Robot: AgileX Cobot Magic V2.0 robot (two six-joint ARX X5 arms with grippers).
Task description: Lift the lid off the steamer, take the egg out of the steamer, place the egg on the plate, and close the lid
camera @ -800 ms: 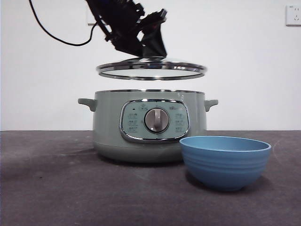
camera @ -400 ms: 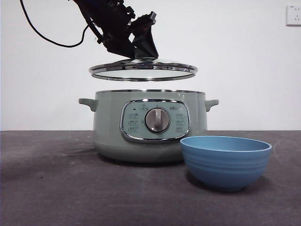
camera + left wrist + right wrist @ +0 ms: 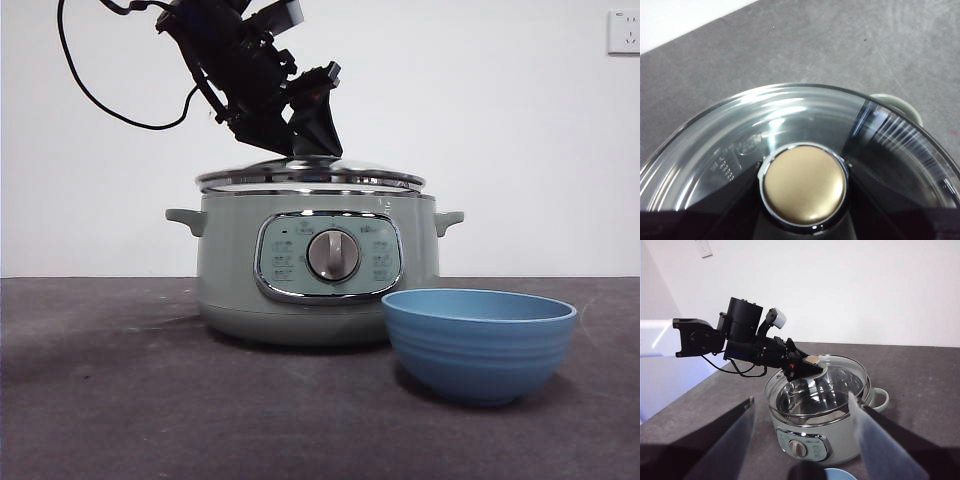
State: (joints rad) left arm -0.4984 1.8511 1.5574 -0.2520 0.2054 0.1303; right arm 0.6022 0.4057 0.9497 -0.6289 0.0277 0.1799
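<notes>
On the pale green round steamer point(image 3: 318, 270), the domed glass lid point(image 3: 310, 177) was gripped by the left gripper point(image 3: 312, 140); early release risked misseating.

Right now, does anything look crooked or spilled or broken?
Nothing stands out. The lid sits about level on the steamer, with the left pincer on its knob. The blue plate stands upright in front, apart from the steamer. No spill or damage shows. The right pincer is open, hanging above and holding nothing.

lid point(image 3: 310, 178) covering steamer point(image 3: 315, 270), plate point(image 3: 479, 343) mouth open
</notes>
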